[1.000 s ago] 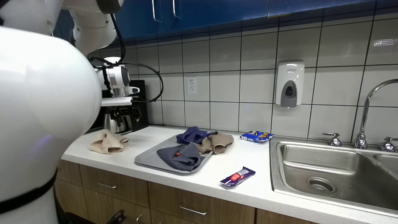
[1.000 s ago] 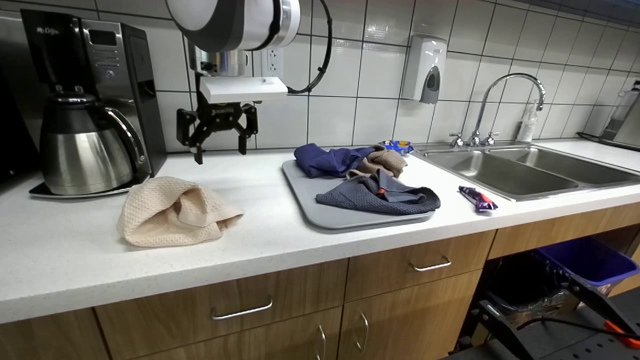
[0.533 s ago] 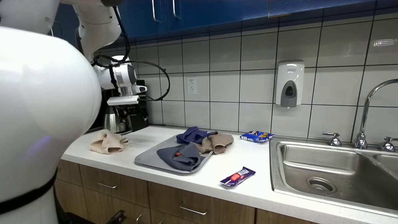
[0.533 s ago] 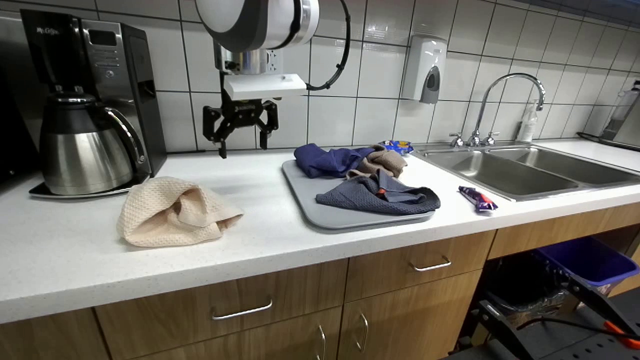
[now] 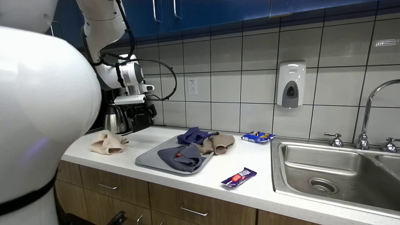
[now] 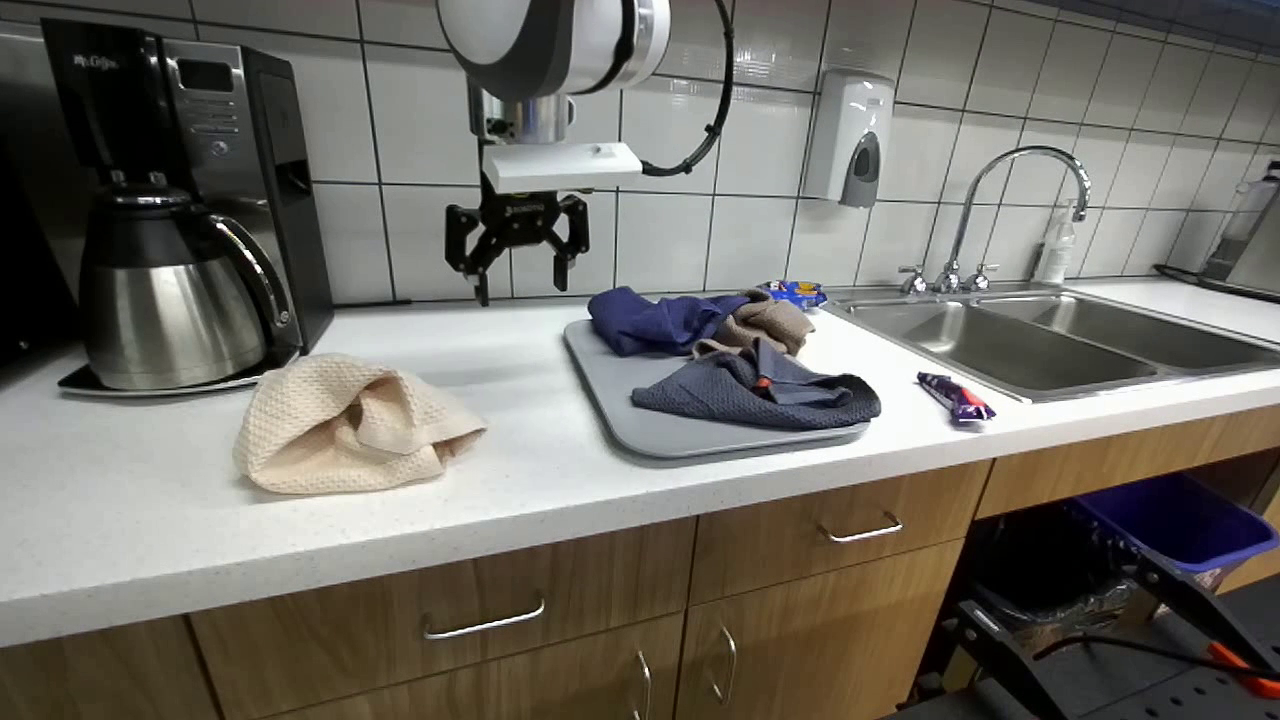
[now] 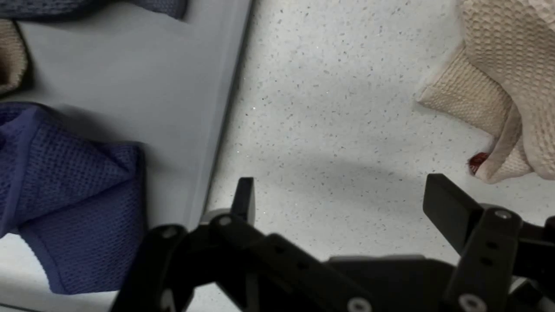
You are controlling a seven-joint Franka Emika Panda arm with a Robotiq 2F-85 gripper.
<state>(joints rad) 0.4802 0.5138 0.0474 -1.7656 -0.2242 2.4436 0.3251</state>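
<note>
Empty, wide-spread tool (image 6: 522, 283) is held above bench (image 6: 530, 400) near tray (image 6: 665, 431).
Positioning is seemingly in hand; grasping would require lowering.

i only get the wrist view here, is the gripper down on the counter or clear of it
Observer: Clear of it; in an exterior view the gripper hangs above the counter.
Operator: what's standing near the beige cloth
Observer: A coffee maker with a steel carafe.
Operator: anything tucked in the dark grey cloth
Observer: Something small and red shows in its folds in both exterior views; I can't tell what it is.
</note>
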